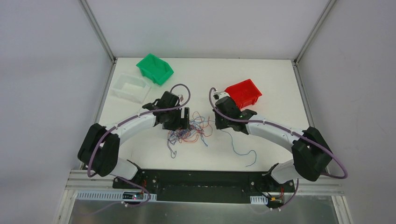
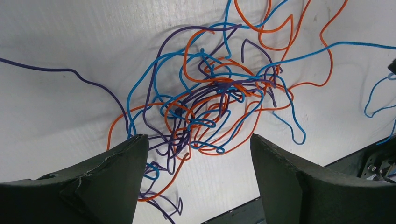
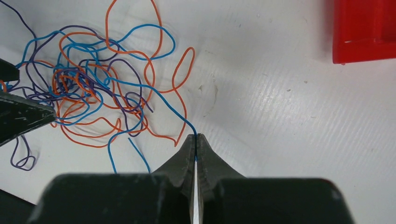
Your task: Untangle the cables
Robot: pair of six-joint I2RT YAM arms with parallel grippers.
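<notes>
The cables [image 1: 191, 129] lie as a small tangle of thin orange, blue and purple wires on the white table between both arms; the same tangle [image 2: 210, 102] fills the left wrist view and the tangle [image 3: 88, 93] sits at upper left in the right wrist view. My left gripper [image 2: 196, 154] hovers open over the tangle's near edge, nothing between its fingers [image 2: 116, 172]. My right gripper [image 3: 196, 137] is shut on a blue cable [image 3: 163, 100] that runs from the tangle into its fingertips. In the top view the right gripper [image 1: 218, 122] sits at the tangle's right side.
A red bin [image 1: 243, 92] stands behind the right gripper, its corner [image 3: 364, 32] in the right wrist view. A green bin [image 1: 155, 68] and a clear white tray [image 1: 130, 87] stand at the back left. A loose blue cable [image 1: 240, 147] trails to the right front.
</notes>
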